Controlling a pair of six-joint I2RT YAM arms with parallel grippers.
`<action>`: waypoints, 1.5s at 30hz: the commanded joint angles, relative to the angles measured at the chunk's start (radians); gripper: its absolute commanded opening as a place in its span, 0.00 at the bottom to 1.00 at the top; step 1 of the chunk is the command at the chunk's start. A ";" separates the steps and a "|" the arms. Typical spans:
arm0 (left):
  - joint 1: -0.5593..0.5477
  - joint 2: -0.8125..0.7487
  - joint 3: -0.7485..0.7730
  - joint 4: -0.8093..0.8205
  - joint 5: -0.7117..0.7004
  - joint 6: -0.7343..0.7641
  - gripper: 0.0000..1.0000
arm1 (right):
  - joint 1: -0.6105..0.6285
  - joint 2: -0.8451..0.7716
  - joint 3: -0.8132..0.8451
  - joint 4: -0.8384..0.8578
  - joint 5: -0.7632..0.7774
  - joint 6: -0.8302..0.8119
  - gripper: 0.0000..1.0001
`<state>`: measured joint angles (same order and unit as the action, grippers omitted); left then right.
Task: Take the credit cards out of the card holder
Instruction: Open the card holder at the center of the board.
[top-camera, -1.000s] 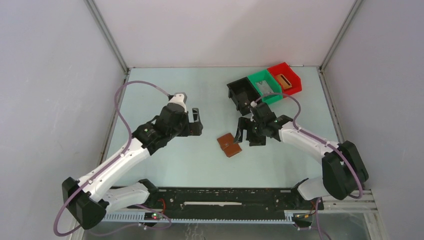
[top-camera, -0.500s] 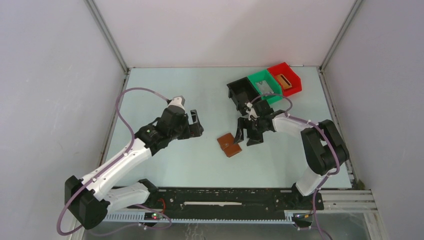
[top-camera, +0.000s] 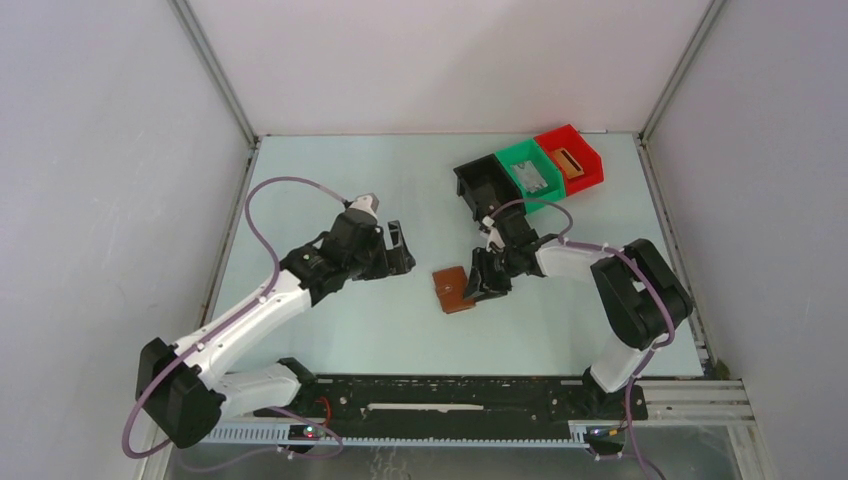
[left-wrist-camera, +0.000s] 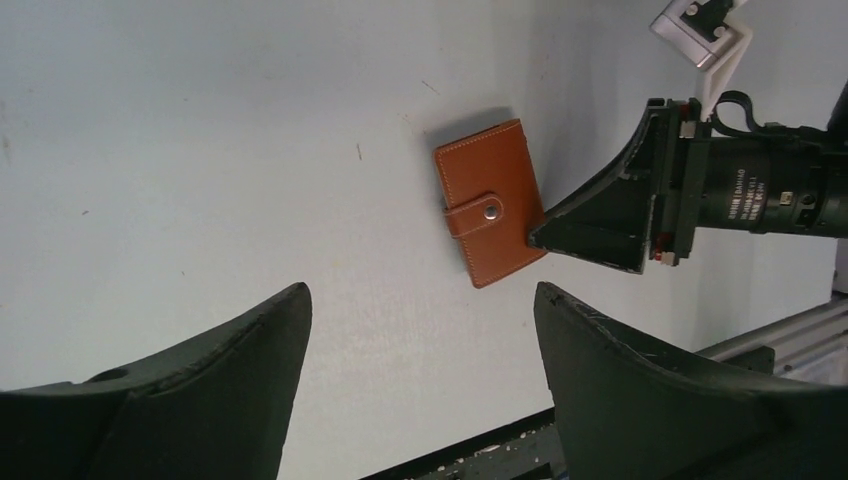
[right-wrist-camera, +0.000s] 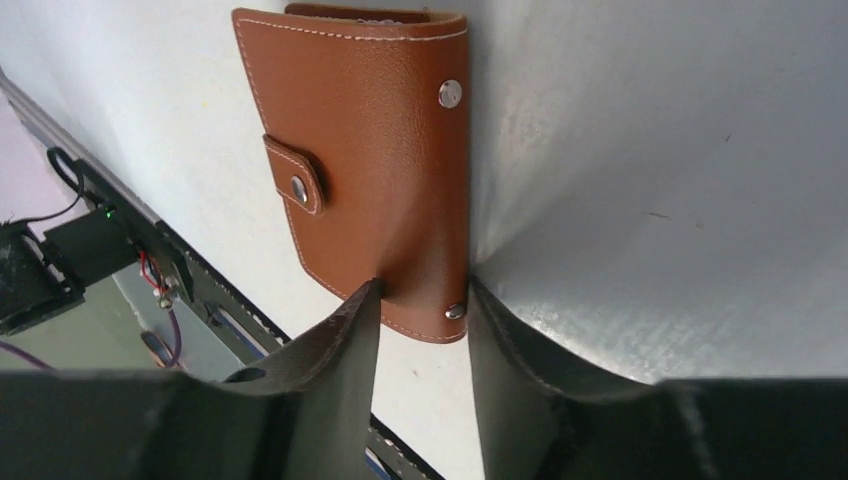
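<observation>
Closed flat brown leather card holder (right-wrist-camera: 370, 170) on pale table (top-camera: 330, 190); right fingers (right-wrist-camera: 340, 340) seemingly clamped on its edge; left fingers (left-wrist-camera: 230, 370) spread wide, apart.

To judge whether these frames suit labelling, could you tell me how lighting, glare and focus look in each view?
Top external: even, soft light, faint shadows, card holder small but sharp. Left wrist: holder crisp, shadow along one edge, left fingers dark and soft. Right wrist: stitching sharp, sheen on the table, right fingers blurred.
</observation>
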<state>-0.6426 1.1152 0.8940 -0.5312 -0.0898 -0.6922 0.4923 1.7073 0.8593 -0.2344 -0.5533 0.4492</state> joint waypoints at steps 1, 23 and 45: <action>-0.001 0.003 -0.008 0.042 0.022 -0.039 0.85 | 0.043 -0.003 -0.015 0.067 0.089 0.109 0.42; -0.148 0.443 0.170 0.141 -0.010 -0.091 0.53 | 0.129 -0.065 -0.049 0.114 0.238 0.282 0.00; -0.194 0.662 0.317 -0.005 -0.085 -0.076 0.46 | 0.137 -0.067 -0.062 0.129 0.244 0.304 0.00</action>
<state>-0.8280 1.7538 1.1614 -0.5007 -0.1326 -0.7677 0.6216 1.6550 0.8101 -0.0940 -0.3637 0.7464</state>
